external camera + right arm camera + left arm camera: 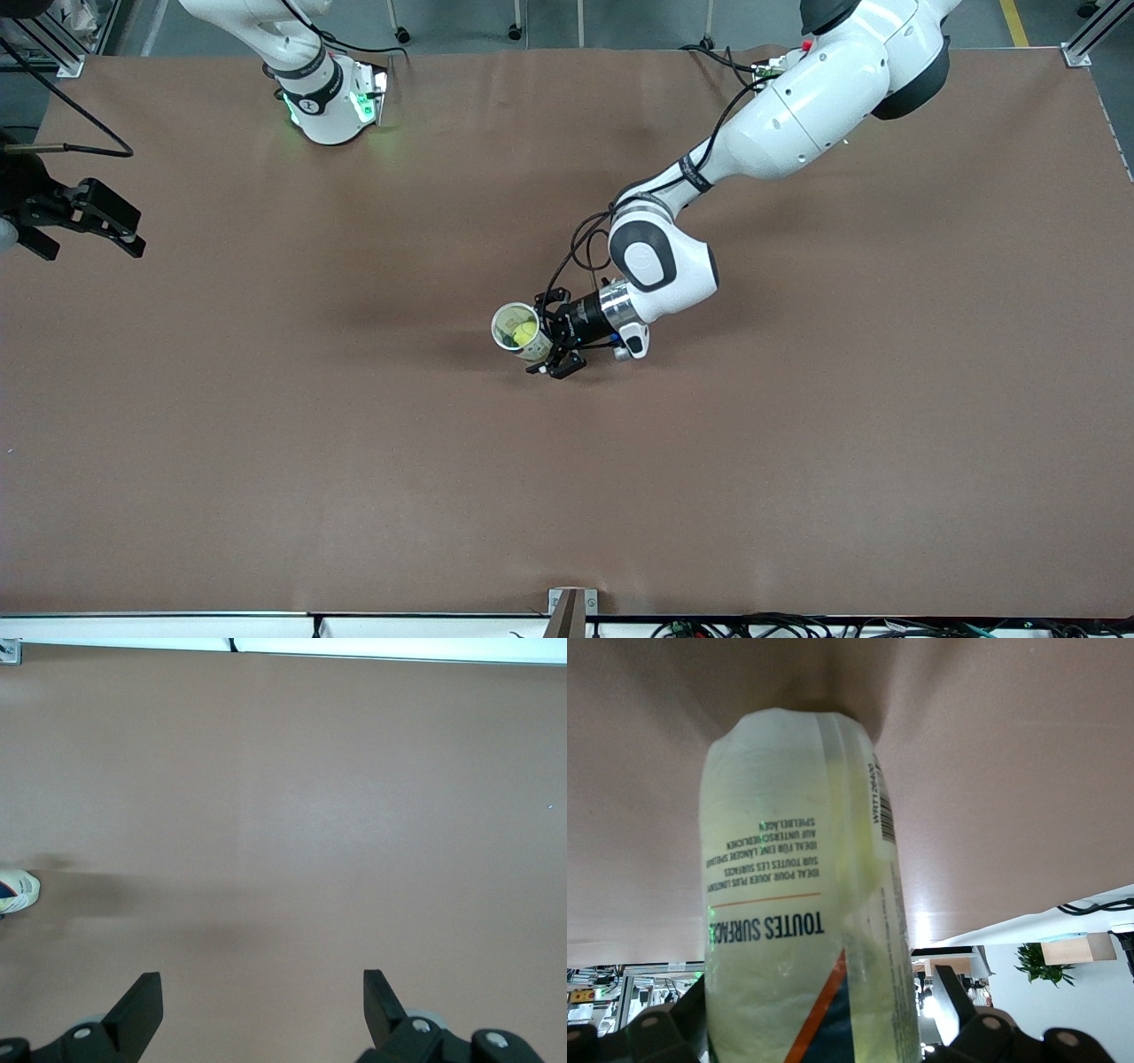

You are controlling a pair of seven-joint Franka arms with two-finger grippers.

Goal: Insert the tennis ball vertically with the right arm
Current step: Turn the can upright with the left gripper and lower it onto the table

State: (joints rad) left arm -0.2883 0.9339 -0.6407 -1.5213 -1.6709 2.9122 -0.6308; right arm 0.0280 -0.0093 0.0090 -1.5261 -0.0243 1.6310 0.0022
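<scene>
A clear tennis-ball can (516,330) stands in the middle of the table with its mouth up. A yellow tennis ball (525,332) lies inside it. My left gripper (542,335) reaches in from the side, its fingers open on either side of the can. In the left wrist view the can (797,859) fills the space between the fingers, and one finger (950,990) stands apart from its wall. My right gripper (84,232) hangs open and holds nothing over the right arm's end of the table. From the right wrist view the gripper (261,988) sees bare table and the can (18,889) far off.
The brown table top (797,443) stretches wide around the can. Black cables (585,239) loop off the left wrist near the can. The right arm's base (332,102) stands at the table's robot edge. A small bracket (571,610) sits at the camera-side edge.
</scene>
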